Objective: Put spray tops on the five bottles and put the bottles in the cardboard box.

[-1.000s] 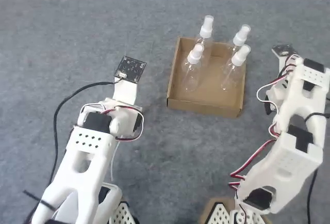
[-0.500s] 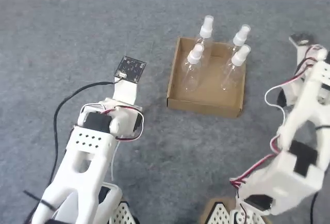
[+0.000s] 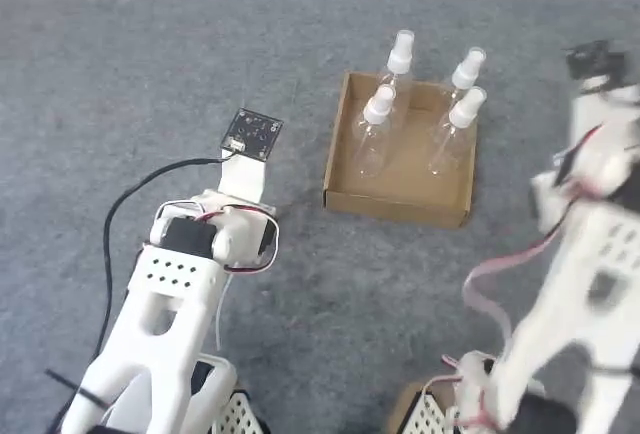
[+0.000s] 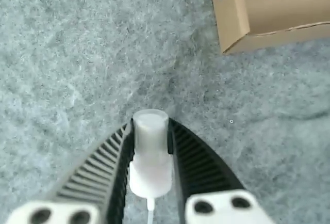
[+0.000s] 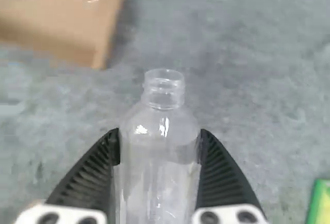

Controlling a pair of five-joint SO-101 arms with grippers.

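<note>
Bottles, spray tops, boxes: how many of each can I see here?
Bottles with spray tops: 4
Bottle without a top, in the right end effector: 1
Loose spray top, in the left end effector: 1
Cardboard box: 1
Total: 7

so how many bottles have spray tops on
4, all in the cardboard box: back left, back right, front left, front right. The fifth bottle, in the right gripper, is uncapped.

The right arm [image 3: 585, 234] is blurred. The bottle [image 5: 161, 157] in the right claw [image 5: 159, 133] runs off the picture's edge, base unseen. The spray top [image 4: 150, 162] in the left claw [image 4: 149, 125] loses its tube likewise. Ahead of each, the cardboard box [image 4: 242, 17] is cropped.
</note>
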